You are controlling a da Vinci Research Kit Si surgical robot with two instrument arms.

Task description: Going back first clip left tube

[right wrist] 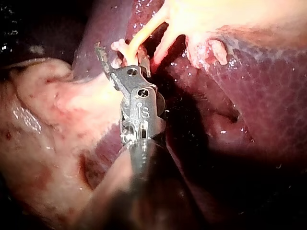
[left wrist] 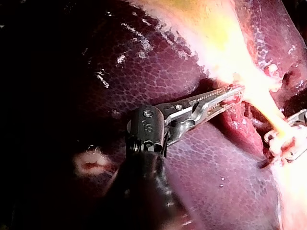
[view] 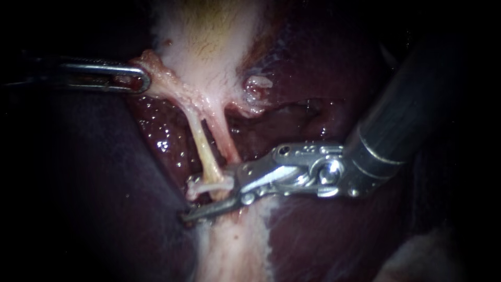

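Endoscope view puts the right instrument (view: 210,197) closest of all. Its thick dark shaft drops in from the upper right, bends at a shiny metal wrist and reaches leftward, low across the field. Its jaws stand open with a clear gap between them. The short upper one ends at the foot of the tubes, and the long thin lower one pokes out beneath them over pale tissue. The right wrist view shows the same splay, with the tubes' lower end just ahead of the spread jaws.

Right at the upper jaw's tip sits the clip (view: 209,186), a small whitish bar lying crosswise on the bottom of the left tube (view: 204,151); whether jaw and clip touch, I can't make out. That tube is thin, yellowish and drawn straight, running up and slightly leftward. Beside it the right tube (view: 225,141) is pinker and a little thicker. The two meet in a V at the pale tissue above.

Farther back, the left instrument (view: 141,81) comes in level from the left. Its slotted jaws are closed on a pale fold at the edge of the gallbladder (view: 209,42), and the fold is stretched toward it. In the left wrist view the toothed jaws are clamped on that fold. Dark, wet liver (view: 323,245) lies all round.
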